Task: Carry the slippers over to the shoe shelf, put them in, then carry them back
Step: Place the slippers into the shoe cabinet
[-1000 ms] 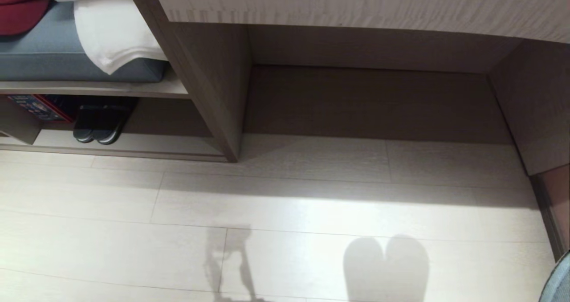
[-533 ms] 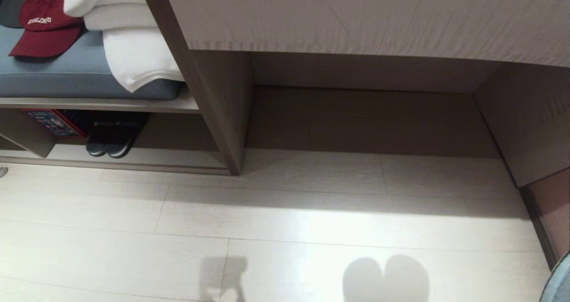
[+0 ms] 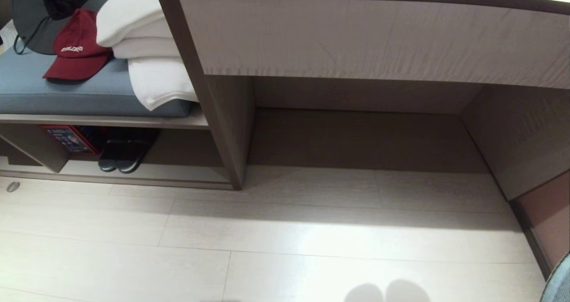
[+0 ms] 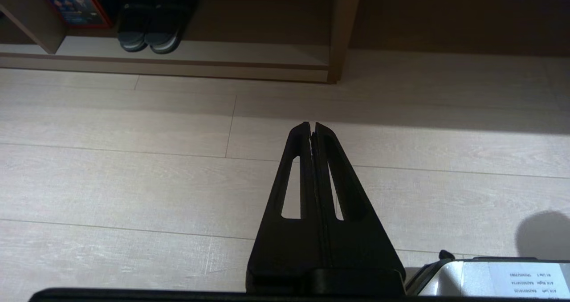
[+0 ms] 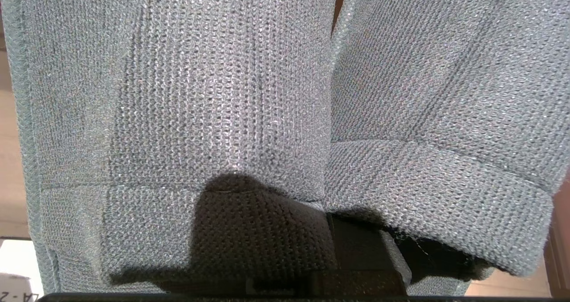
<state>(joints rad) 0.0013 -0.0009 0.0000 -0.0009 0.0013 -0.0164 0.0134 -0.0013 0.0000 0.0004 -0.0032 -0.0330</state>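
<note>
A: Looking down from the head camera, we see the pale plank floor (image 3: 311,230) and, at the left, the shoe shelf (image 3: 133,179) under a bench with a blue-grey cushion (image 3: 53,92). Where are the slippers?

B: They fill the right wrist view. We see the slippers (image 5: 222,92) as two grey knitted pieces hanging side by side right in front of that camera. A dark part of the right gripper (image 5: 356,253) shows at their lower edge, and we read its fingers as pressed together, pinching the slippers.

A: In the head view we only catch a grey-blue sliver at the right edge, low down, too little to name. Neither arm shows there. And the left side?

B: The left gripper (image 4: 311,126) hangs over bare floor, well apart from the shelf. Its two black fingers (image 4: 298,168) are pressed flat against each other, with nothing between them.

A: In the shelf's lower cubby we see a pair of black slides (image 3: 121,159), toes out, just beside a red and blue box (image 3: 71,138). On the cushion lie a red cap (image 3: 75,55), a grey hat (image 3: 40,17) and folded white towels (image 3: 147,57).

B: To the right of the shelf we see the desk counter (image 3: 356,39), its knee space shadowed.
</note>
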